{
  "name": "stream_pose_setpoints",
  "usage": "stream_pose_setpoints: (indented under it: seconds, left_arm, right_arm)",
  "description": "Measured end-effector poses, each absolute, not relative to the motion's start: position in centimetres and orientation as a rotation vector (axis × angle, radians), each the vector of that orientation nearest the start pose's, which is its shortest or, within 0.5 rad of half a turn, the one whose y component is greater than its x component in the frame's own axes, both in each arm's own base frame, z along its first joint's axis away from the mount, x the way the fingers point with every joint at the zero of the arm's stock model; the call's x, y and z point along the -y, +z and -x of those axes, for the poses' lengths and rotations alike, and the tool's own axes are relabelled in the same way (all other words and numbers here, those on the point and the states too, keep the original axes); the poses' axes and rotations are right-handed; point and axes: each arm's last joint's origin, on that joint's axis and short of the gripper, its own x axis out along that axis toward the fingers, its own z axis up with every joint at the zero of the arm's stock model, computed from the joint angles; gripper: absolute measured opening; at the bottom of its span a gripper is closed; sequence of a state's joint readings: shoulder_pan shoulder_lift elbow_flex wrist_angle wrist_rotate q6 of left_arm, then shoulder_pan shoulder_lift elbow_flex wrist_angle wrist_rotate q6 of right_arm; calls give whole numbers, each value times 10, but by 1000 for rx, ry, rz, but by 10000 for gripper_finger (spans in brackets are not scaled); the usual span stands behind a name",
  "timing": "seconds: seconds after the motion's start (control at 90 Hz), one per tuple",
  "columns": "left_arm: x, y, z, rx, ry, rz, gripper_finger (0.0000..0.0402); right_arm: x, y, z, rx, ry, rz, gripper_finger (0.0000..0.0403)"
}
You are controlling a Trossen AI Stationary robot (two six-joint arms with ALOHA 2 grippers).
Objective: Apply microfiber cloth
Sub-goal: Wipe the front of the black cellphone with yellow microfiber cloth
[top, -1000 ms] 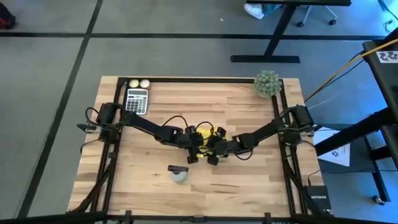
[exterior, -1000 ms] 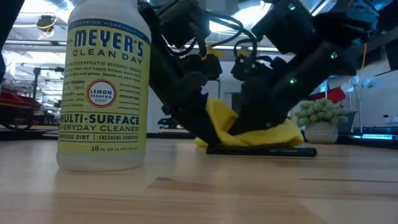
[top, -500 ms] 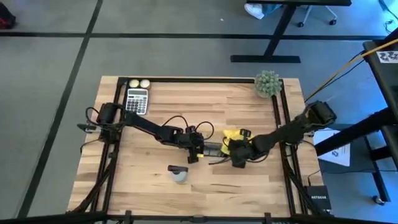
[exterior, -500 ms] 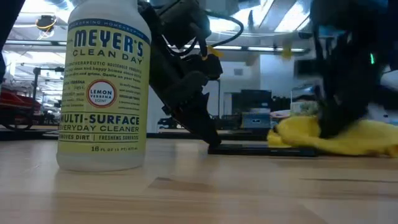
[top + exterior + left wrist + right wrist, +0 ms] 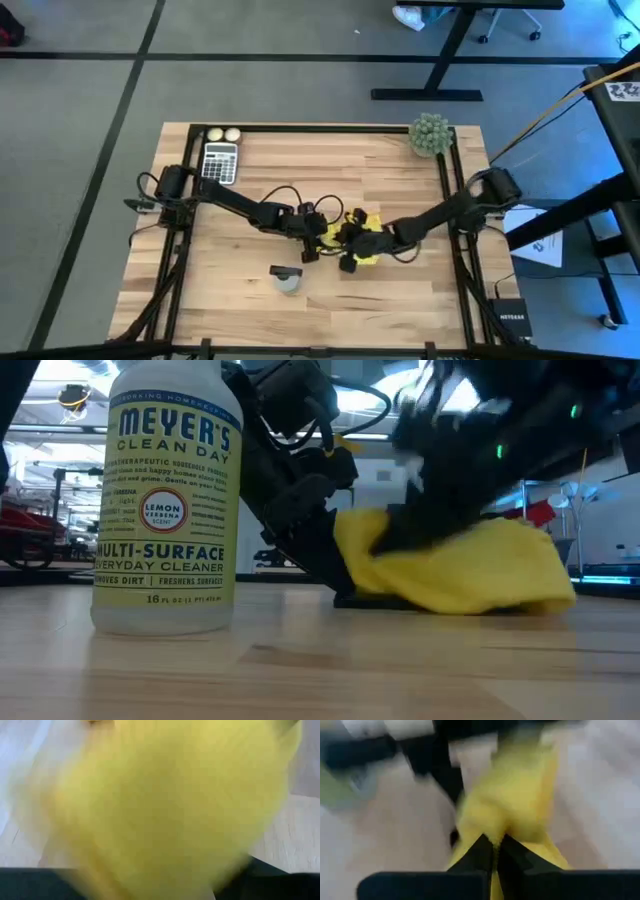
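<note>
From above, the wooden table (image 5: pixel 400 290) carries both arms meeting near its middle. The microfiber cloth (image 5: pixel 365 240), bright yellow and bunched, lies just right of the left gripper (image 5: pixel 312 240) and under the right gripper (image 5: pixel 352 245). A grey spray bottle (image 5: pixel 288 281) sits just in front of the cloth; a calculator (image 5: pixel 220 161) and a potted plant (image 5: pixel 430 134) are well apart from it, at the far corners.

At table height, the cloth (image 5: pixel 460 565) is a soft, loosely folded heap, draped over a thin black phone (image 5: pixel 350 600) lying flat. The left gripper (image 5: pixel 325 565) presses down at the phone's end, touching the cloth's edge; whether its fingers are parted cannot be told. The right gripper (image 5: pixel 450 510), blurred, grips the cloth from above. The spray bottle (image 5: pixel 165 495) stands near the camera, well clear of the cloth.

The left wrist view is almost filled by the yellow cloth (image 5: pixel 160 805), blurred.

The right wrist view shows the right gripper (image 5: pixel 495 852) with fingers pinched together on a fold of the cloth (image 5: pixel 515 805).

Risks, as a judgement: a fast wipe could drag the phone out from under the left gripper, or the loose cloth could snag on that gripper and pull free of the pinch. The two arms work close enough to collide.
</note>
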State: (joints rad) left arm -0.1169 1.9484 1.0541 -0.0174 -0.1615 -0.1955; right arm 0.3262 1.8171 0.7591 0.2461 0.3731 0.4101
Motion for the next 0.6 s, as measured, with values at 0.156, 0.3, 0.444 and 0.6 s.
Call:
stream_pose_setpoints:
  seconds: [0.156, 0.3, 0.444, 0.6]
  left_arm:
    - [39, 119, -374, -900, 129, 54, 153]
    - [39, 119, -374, -903, 130, 54, 153]
    - [39, 119, -374, -903, 128, 53, 153]
    - [39, 119, -374, -901, 128, 53, 153]
  right_arm:
    - [-98, 99, -303, -845, -197, -168, 1]
    - [-107, 105, -281, -976, -209, -110, 1]
    - [-113, 114, -257, -1099, -248, -52, 1]
    - [-110, 127, -236, -1166, -275, -14, 1]
